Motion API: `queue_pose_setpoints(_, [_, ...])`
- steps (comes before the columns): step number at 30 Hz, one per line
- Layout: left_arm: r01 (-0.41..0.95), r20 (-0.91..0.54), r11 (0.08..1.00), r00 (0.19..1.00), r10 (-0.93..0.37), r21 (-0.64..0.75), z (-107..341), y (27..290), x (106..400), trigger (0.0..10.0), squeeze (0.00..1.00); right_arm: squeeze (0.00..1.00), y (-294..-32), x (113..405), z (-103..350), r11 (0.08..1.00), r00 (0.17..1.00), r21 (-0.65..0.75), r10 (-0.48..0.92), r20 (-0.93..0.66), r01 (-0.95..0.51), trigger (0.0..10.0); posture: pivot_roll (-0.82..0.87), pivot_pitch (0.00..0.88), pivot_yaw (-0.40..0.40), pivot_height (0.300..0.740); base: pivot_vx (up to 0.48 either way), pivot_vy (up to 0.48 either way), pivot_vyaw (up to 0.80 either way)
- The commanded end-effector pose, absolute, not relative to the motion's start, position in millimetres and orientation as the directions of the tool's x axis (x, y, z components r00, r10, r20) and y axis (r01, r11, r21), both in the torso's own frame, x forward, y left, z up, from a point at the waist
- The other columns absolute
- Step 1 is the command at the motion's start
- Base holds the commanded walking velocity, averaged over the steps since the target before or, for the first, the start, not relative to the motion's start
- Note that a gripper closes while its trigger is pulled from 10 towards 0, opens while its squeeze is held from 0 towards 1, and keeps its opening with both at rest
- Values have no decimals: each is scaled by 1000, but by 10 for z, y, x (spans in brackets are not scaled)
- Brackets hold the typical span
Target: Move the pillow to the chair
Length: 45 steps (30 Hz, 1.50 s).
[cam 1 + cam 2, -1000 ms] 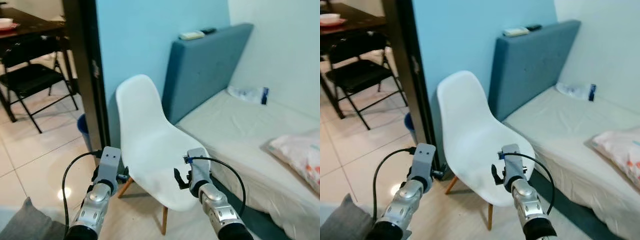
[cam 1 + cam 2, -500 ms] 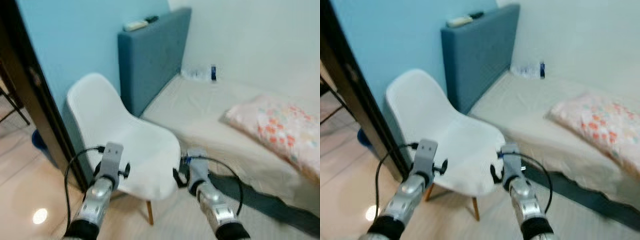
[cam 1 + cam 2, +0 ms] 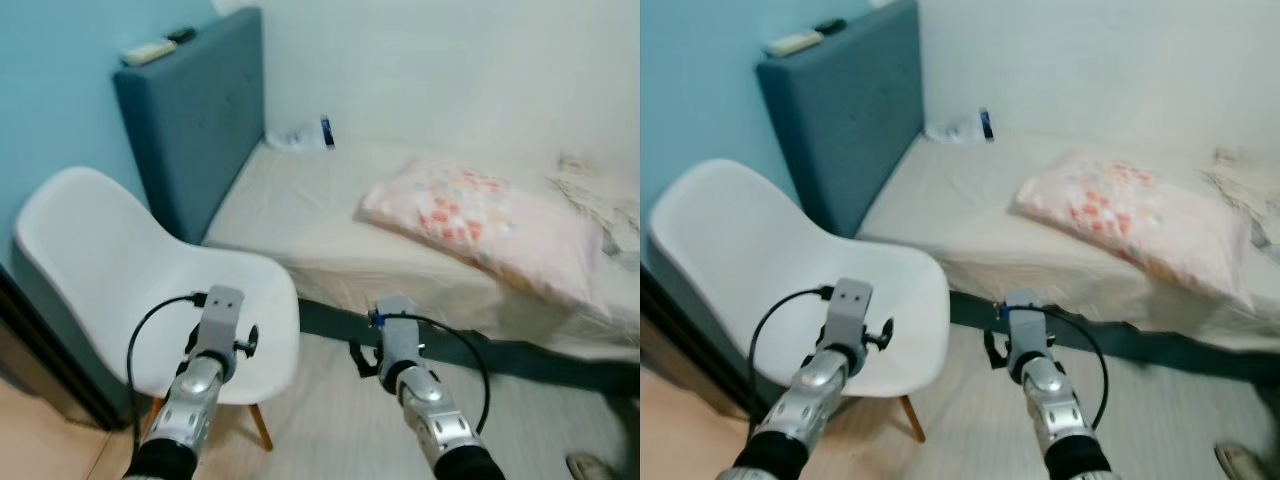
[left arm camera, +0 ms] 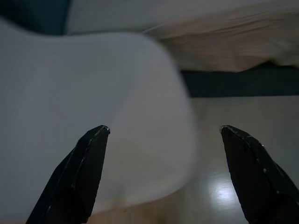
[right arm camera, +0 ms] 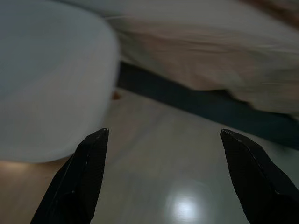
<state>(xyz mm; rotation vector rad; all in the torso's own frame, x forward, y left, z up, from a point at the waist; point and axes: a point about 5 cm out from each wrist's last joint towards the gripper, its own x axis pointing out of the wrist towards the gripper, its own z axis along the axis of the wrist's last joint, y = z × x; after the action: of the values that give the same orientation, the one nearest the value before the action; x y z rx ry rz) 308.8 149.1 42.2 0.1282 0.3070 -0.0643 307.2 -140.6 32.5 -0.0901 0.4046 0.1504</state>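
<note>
You look down across a bedroom where the pillow [image 3: 480,215], pale with an orange-red floral print, lies on the bed [image 3: 320,215], well apart from the white moulded chair [image 3: 120,290] that stands on the floor beside the bed, near its head end and against a light blue wall [image 3: 55,70]. The chair's seat is bare. Your left hand [image 4: 163,135] is held low in front of you over the chair's seat, its two black fingers [image 4: 84,172] spread wide with nothing between them; in the left wrist view the seat's pale curve and the dark strip of the bed base lie beyond the tips. Your right hand [image 5: 163,135] hangs over the floor between the chair and the bed, its fingers [image 5: 84,172] likewise spread and holding nothing; past them you see the chair's edge, the glossy floor [image 5: 177,177] and the overhanging sheet. A grey-blue padded headboard [image 3: 195,115] rises at the head of the bed, with a small white object and a dark one on its top edge, too small to identify. A clear packet with a dark blue end [image 3: 305,135] lies on the mattress near the headboard. Rumpled patterned bedding [image 3: 595,195] sits just past the pillow at the far right.
</note>
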Motion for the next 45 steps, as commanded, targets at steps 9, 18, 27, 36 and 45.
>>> queue_pose_setpoints(9, [134,-283,988,953,-105,83,440,1353,3099,10000,0,0,-1466,3088,397,985,926,-71,122,-357,-157,10000,-54,57,-8,740,0,0,-800])
queue_pose_setpoints(18, [172,-258,980,956,-142,98,481,1308,3093,10000,0,0,-1512,3017,342,987,924,-73,108,-366,-144,10000,-38,73,-20,740,0,0,-800])
queue_pose_setpoints(27, [130,-242,987,965,-104,94,511,1382,3086,10000,0,0,-1446,3047,337,983,918,-69,135,-374,-173,10000,-15,67,-39,740,0,0,-800])
queue_pose_setpoints(36, [105,-195,991,977,-87,79,575,1397,3106,10000,0,0,-1394,3080,351,971,914,-102,163,-372,-214,10000,-12,51,-47,740,0,0,-356])
queue_pose_setpoints(45, [140,-150,990,980,-134,32,640,1329,3114,10000,0,0,-1424,3074,354,976,918,-94,151,-365,-198,10000,-18,57,-47,740,170,0,0])
